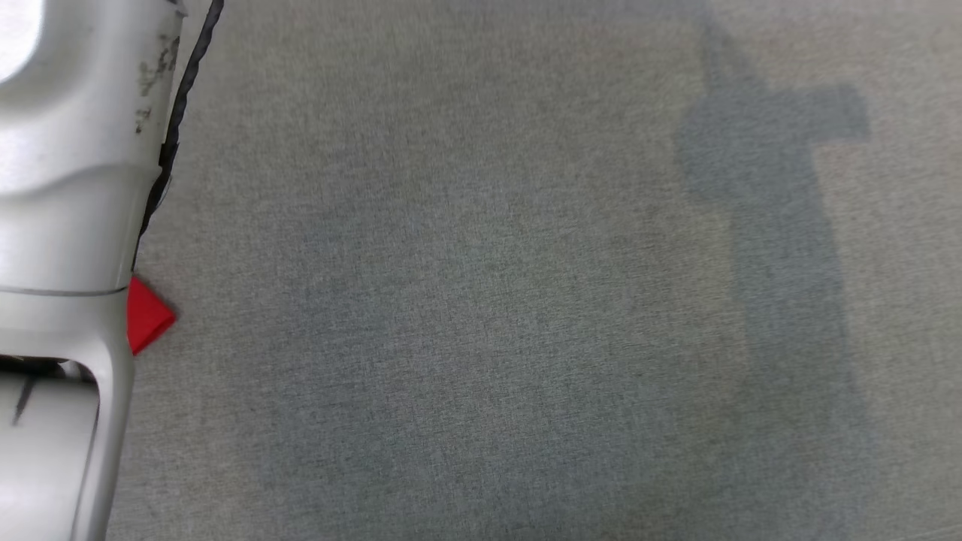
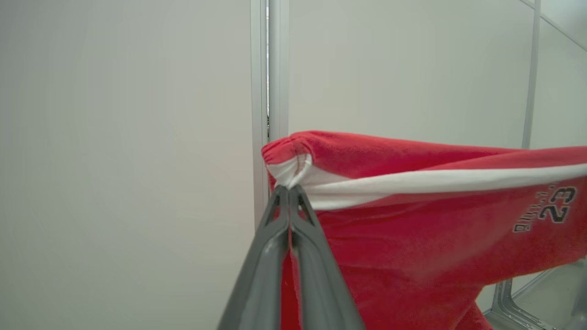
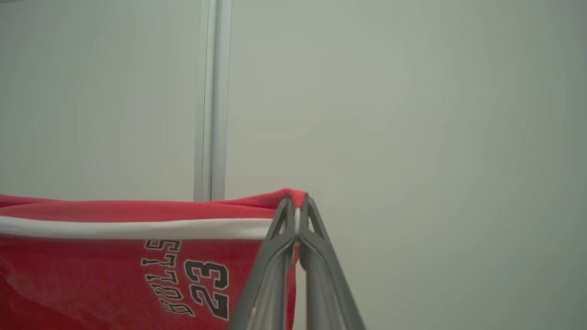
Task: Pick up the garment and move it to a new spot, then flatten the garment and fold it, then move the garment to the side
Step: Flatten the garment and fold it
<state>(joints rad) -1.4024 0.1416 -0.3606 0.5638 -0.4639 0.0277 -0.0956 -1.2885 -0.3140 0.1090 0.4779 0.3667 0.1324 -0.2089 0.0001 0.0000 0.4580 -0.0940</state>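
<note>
The garment (image 2: 412, 238) is red cloth with a white band and black lettering with a number. It hangs stretched between both grippers, lifted in front of a pale wall. My left gripper (image 2: 290, 189) is shut on one top corner, where the white band bunches. In the right wrist view my right gripper (image 3: 297, 201) is shut on the other top corner of the garment (image 3: 114, 266). In the head view a small corner of another red cloth peeks out beside a pale arm (image 1: 68, 225) at the left edge.
A grey cloth-covered table (image 1: 526, 300) spreads below, with an arm's shadow (image 1: 782, 248) at the right. Behind the garment stand pale wall panels with a metal seam post (image 2: 268, 68). A metal frame (image 2: 509, 302) shows at the lower right of the left wrist view.
</note>
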